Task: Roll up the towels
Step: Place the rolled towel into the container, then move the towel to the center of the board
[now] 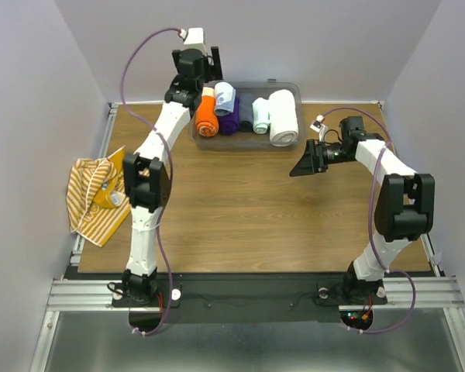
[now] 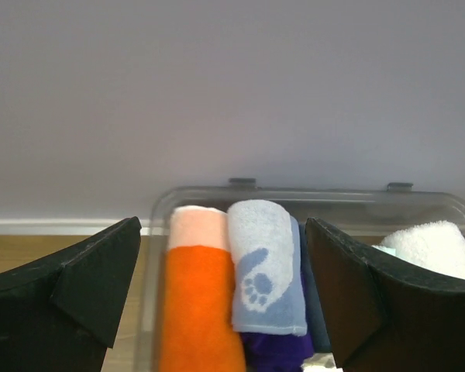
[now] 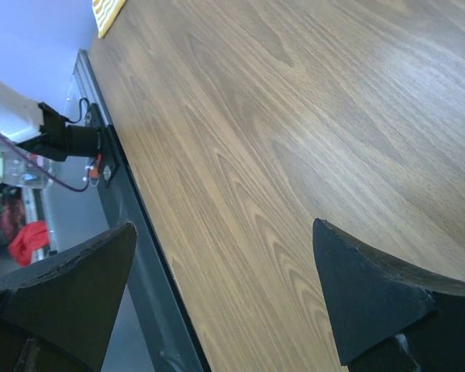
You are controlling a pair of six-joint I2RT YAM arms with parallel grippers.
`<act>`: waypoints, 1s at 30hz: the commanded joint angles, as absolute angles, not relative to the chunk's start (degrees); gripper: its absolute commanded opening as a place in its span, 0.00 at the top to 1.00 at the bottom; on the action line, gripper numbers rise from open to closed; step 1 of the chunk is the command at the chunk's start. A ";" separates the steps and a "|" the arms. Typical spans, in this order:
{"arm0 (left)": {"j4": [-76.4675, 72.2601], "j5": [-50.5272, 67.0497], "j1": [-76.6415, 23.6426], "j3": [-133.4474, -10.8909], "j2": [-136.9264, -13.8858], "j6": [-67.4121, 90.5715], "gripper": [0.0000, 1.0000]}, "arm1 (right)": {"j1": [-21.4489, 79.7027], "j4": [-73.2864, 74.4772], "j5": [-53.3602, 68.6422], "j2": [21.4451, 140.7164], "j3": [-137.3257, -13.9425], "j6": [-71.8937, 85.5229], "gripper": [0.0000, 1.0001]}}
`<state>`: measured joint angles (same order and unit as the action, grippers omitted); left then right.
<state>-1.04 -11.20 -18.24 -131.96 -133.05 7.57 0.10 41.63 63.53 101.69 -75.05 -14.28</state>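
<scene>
From above, the bin (image 1: 291,86) sits at the table's (image 1: 240,209) far edge. The rolled blue towel (image 1: 224,98) lies in its left end beside the orange roll (image 1: 207,118), with the left gripper (image 1: 186,94) over that end. The striped towel (image 1: 95,198) lies crumpled well left of the bin. The right gripper (image 1: 304,165) hangs just before the bin's right end.

At the left wrist, the jaws gape wide, gripping nothing, the blue towel below them.

At the right wrist, the jaws are spread wide and empty over wood.

Your left pincer (image 1: 215,59) is at the bin's (image 1: 288,87) left end, by the rolled pale blue towel (image 1: 225,97); striped towel (image 1: 93,194) lies crumpled at the counter's (image 1: 240,209) left edge; right pincer (image 1: 304,164) over the counter.
</scene>
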 commanded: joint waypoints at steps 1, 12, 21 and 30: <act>1.64 -12.21 -17.67 -126.68 -117.71 -3.15 0.01 | 0.18 40.87 61.63 96.77 -77.60 -13.27 0.00; 30.92 16.25 3.31 -101.80 -87.03 -22.39 0.01 | 0.26 41.13 53.36 87.72 -73.65 -11.87 0.00; 35.79 12.05 12.13 -73.76 -79.72 -42.10 0.18 | 0.26 41.13 52.21 84.38 -72.07 -9.76 0.00; 27.43 7.64 12.22 -67.33 -92.09 -39.37 0.27 | 0.26 41.31 50.89 82.53 -70.32 -9.40 0.00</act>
